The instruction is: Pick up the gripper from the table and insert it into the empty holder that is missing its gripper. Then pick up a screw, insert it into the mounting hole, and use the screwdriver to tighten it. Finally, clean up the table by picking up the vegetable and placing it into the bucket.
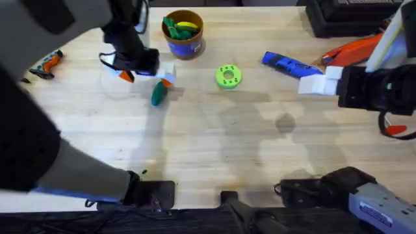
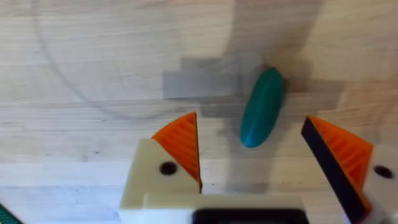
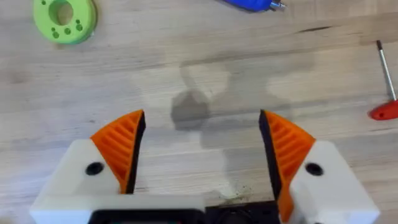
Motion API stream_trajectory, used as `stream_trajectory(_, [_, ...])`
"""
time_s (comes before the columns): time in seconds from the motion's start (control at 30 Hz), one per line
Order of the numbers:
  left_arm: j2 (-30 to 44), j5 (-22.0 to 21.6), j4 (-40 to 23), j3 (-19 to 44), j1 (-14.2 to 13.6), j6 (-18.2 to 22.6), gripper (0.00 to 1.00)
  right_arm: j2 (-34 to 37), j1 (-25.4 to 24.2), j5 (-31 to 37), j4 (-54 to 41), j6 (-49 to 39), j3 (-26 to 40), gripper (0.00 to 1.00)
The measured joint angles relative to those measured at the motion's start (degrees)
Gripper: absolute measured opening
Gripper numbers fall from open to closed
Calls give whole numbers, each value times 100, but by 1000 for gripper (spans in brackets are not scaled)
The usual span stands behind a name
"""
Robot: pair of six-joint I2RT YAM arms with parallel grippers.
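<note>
Green and oval, the vegetable (image 1: 158, 95) lies flat on the pale wood table (image 1: 214, 143) in the far left part of the scene, a little nearer and to the left of the bucket (image 1: 183, 36), which already holds other green and yellow toys. In the left wrist view the vegetable (image 2: 262, 107) sits just beyond the left gripper (image 2: 252, 152), roughly between the lines of its two orange fingers (image 2: 180, 146), which stand apart and touch nothing. It lies slightly tilted and closer to one finger than the other.

Judging by this, the clean-up step is in hand and the grasp has not yet been made. To do it well, the left gripper should shift sideways so the vegetable is centred in the gap, then descend until the ribbed pads bracket its thickest middle across the short axis. Closing on the tapered ends would probably squeeze it out, since the smooth rounded shell looks slippery. Close gently, lift straight up, then carry it over the bucket's rim and release from low height so it does not bounce off the toys inside.

Farther right, the right gripper (image 3: 202, 152) hovers over bare wood with fingers apart, on the near side of the blue screwdriver (image 1: 289, 65); it is well clear of the left arm's path.
</note>
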Motion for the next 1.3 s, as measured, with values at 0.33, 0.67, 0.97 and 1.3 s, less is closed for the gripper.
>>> stream_trajectory(0.33, [527, 127, 227, -57, -149, 92, 993, 1, -1, 0, 0, 2, 0, 989])
stream_trajectory(0.67, [527, 455, 570, -496, -134, 444, 974, 1, -1, 0, 0, 2, 0, 989])
stream_trajectory(0.97, [527, 449, 544, -527, -119, 513, 459, 1, 1, 0, 0, 2, 0, 989])
stream_trajectory(1.3, [505, 451, 597, -527, -117, 524, 26, 1, -1, 0, 0, 2, 0, 989])
